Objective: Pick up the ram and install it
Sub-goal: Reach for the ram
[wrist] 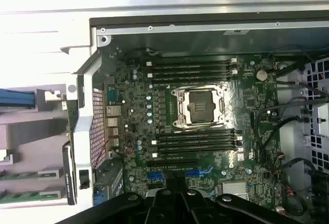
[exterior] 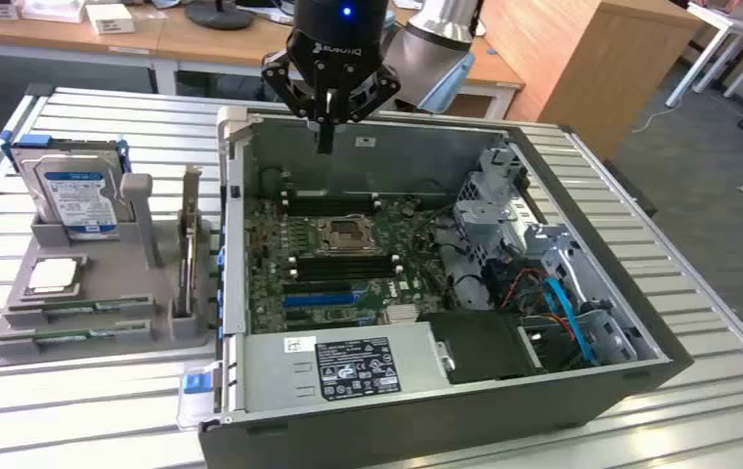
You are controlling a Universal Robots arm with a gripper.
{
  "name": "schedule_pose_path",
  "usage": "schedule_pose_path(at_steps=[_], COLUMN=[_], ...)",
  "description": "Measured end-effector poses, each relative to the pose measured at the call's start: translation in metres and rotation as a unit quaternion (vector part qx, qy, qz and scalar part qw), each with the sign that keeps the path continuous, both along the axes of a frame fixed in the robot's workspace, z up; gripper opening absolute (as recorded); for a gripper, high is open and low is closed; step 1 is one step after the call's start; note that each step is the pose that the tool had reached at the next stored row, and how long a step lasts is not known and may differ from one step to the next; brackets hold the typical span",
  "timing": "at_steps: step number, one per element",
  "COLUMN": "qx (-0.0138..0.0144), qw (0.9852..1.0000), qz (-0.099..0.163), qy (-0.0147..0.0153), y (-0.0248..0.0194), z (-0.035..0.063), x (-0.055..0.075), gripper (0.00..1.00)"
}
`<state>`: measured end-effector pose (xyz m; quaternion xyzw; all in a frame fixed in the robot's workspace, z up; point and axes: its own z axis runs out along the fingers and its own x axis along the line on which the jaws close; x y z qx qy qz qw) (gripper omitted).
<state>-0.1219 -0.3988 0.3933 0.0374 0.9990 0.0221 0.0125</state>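
The closed claw hangs above the computer case. On the motherboard, an empty CPU socket sits between black memory slots. Outside the case, green ram lies in a grey holder.

Unobstructed motherboard; cables alongside

Your exterior camera stands high off the open computer case, on the side of its power supply, looking obliquely down over the whole case and the tabletop around it; your wrist camera rides with the claw above the case, nearer, facing almost straight down inside; both share the motherboard and CPU socket.
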Motion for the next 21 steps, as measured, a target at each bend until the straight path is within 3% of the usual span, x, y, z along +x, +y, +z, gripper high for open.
schedule_pose_path(at_steps=[13, 21], qx=[0.0000, 0.0000], qw=[1.0000, 1.0000], qz=[0.000, 0.000], qy=[0.0000, 0.0000], y=[0.0000, 0.0000], z=[0.0000, -0.0002], x=[0.000, -0.010], gripper=[0.11, 0.11])
